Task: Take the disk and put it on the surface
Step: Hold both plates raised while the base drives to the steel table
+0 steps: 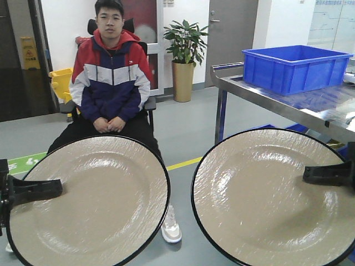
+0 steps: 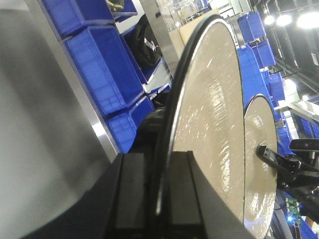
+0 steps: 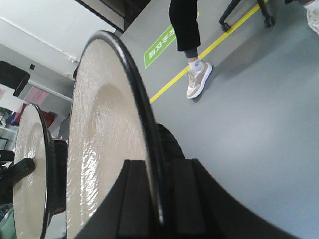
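Left disk (image 1: pixel 94 205), right disk (image 1: pixel 266 194) gleam round, beige, black-rimmed.

Our left black two-finger gripper (image 1: pixel 52 187) is clamped on the rim of the left round beige black-rimmed disk (image 1: pixel 94 205), reaching in from its left edge, one finger (image 2: pixel 130 194) per face. Our right black two-finger gripper (image 1: pixel 313 175) is clamped likewise at the right edge of the right round beige black-rimmed disk (image 1: pixel 266 194).

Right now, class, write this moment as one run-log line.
left tool: shut on left disk, rim grip | right tool: shut on right disk, rim grip | both disks: upright, not set down
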